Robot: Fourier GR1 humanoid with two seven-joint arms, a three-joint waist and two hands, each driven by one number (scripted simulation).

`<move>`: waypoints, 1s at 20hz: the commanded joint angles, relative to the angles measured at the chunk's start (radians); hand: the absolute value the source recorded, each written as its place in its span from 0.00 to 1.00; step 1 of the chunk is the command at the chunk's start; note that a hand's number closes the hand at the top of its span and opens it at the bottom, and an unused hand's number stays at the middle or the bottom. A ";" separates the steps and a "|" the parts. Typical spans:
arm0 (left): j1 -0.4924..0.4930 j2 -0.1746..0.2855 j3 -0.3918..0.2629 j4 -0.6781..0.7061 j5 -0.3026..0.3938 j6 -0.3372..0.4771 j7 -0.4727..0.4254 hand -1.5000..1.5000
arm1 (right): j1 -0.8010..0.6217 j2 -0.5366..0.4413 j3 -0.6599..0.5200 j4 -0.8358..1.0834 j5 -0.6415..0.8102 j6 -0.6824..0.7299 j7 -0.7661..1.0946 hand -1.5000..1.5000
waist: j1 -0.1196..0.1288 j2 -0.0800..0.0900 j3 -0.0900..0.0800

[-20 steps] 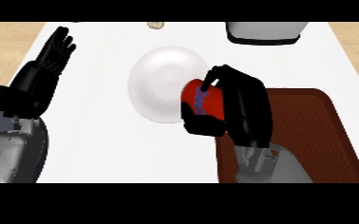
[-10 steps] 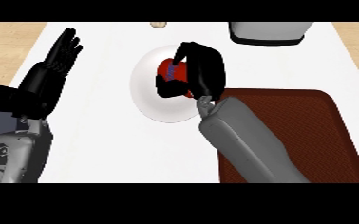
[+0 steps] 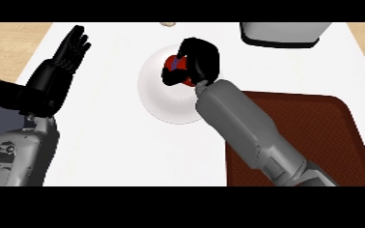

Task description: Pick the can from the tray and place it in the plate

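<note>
The red can (image 3: 176, 65), with a bluish patch on it, is over the upper part of the white plate (image 3: 160, 101) in the head view. My right hand (image 3: 198, 62) is curled round the can and hides most of it; whether the can touches the plate I cannot tell. The dark brown tray (image 3: 328, 125) lies at the right, under my right forearm. At the left, my left hand (image 3: 63, 67) rests open with its fingers pointing up.
A grey and black appliance (image 3: 284, 33) stands at the back right of the white counter. A small beige object (image 3: 168, 24) lies at the counter's far edge. Wooden floor shows beyond the counter's left corner.
My right hand has carried the can from the plate's right rim leftward and farther back, over the plate's upper part. The left hand has drifted slightly to the right.
</note>
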 commanded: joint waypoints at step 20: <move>-0.035 -0.052 -0.035 -0.001 -0.033 0.023 0.024 0.50 | -0.057 0.000 -0.112 0.103 -0.607 -0.374 -0.462 0.00 | 0.023 0.005 0.002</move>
